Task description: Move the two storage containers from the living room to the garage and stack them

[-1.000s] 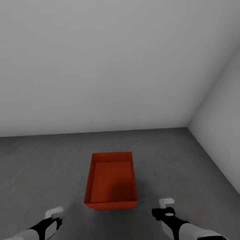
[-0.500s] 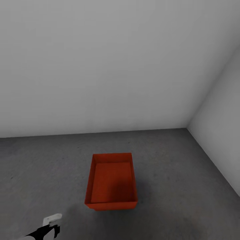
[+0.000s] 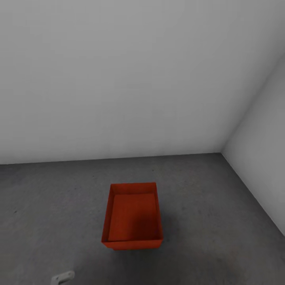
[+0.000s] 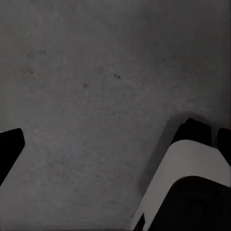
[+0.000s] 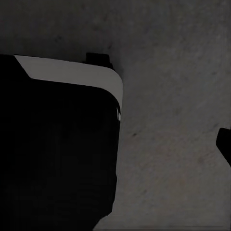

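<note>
The plain grey walls (image 3: 118, 79) of the garage meet in a corner, far ahead of the left gripper (image 3: 62, 277); the dark grey concrete floor (image 3: 221, 221) spreads out under it; one orange-red storage container (image 3: 132, 215) sits on that floor, ahead of the gripper and to its right, apart from it; just the gripper's white tip shows, so I cannot tell how open it is or if it holds anything.

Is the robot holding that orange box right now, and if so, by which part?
No, nothing is held. The storage container sits alone on the floor, with no gripper touching it. The left gripper is just visible, well clear of the container.
</note>
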You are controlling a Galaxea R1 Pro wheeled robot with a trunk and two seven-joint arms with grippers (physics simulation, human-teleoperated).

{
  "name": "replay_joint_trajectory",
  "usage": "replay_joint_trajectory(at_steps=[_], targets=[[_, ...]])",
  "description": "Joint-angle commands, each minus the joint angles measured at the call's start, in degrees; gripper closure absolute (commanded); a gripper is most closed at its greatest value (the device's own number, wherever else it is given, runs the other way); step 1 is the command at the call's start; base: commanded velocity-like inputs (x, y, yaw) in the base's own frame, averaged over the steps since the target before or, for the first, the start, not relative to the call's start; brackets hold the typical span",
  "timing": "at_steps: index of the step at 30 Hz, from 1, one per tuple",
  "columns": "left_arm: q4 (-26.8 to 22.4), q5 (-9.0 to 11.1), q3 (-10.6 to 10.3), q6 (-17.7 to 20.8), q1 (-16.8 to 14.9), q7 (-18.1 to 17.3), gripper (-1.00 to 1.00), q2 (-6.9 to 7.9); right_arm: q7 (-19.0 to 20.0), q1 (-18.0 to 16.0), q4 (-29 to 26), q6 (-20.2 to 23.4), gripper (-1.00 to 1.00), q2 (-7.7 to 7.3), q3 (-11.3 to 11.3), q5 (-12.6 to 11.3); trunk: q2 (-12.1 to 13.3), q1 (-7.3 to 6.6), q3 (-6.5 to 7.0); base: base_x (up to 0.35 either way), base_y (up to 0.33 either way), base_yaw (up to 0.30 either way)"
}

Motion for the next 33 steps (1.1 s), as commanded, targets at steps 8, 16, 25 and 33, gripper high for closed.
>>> replay_joint_trajectory(at_steps=[8,16,25,33], targets=[[0.00,-0.08,0.42,0.02,1.27,-1.92,-1.00,-0.84,-0.32,1.78,0.18,-0.58,-1.00,0.60,0.36,0.17,3.19,-1.76,1.40,0.000,0.000,0.000],[0.00,-0.03,0.45,0.01,1.65,-4.84,-1.00,-1.08,-0.31,2.14,0.18,-0.62,-1.00,0.57,0.35,0.15,6.40,-3.52,2.84,0.000,0.000,0.000],[0.00,-0.01,0.41,0.08,1.70,-5.45,-1.00,-1.12,-0.28,2.17,0.18,-0.63,-1.00,0.62,0.34,0.16,10.01,-5.50,4.45,0.000,0.000,0.000],[-0.01,-0.13,0.43,-0.06,1.69,-5.68,-1.00,-1.28,-0.26,2.17,0.18,-0.60,-1.00,0.63,0.38,0.16,13.22,-7.25,5.89,0.000,0.000,0.000]])
